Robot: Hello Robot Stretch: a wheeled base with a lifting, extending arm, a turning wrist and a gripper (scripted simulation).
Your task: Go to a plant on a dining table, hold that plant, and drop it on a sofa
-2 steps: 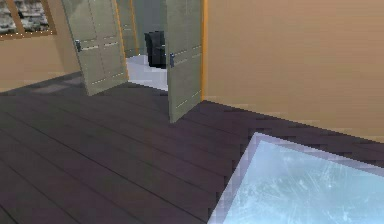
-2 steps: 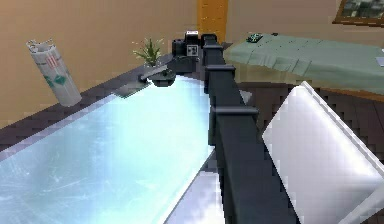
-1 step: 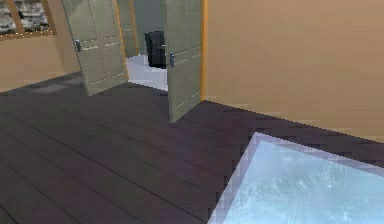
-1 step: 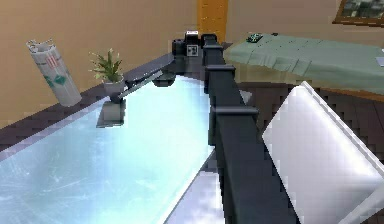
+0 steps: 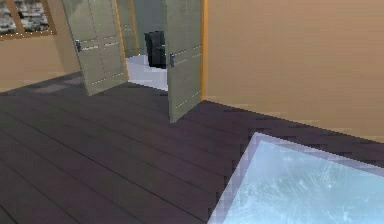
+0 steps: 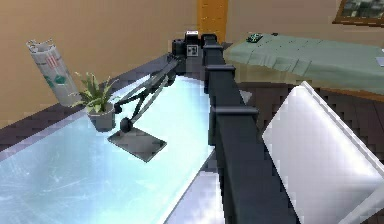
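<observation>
A small green plant [image 6: 96, 92] in a grey pot stands on the pale glass dining table [image 6: 70, 175] at the arm side view's left. The dark arm [image 6: 232, 120] rises from the bottom edge across the table. At its far end sits the gripper [image 6: 181, 48], up and to the right of the plant, with the top of a dark desk lamp [image 6: 140, 105] just below it. I cannot tell whether the gripper holds anything. A long, low piece with a green cover [image 6: 300, 55], perhaps a sofa, stands at the back right.
A white chair [image 6: 325, 150] stands by the table to the right of the arm. A rolled paper [image 6: 50, 68] stands left of the plant. In the forward view the table corner [image 5: 300, 185] lies at the bottom right, dark floorboards lead to open double doors [image 5: 185, 60].
</observation>
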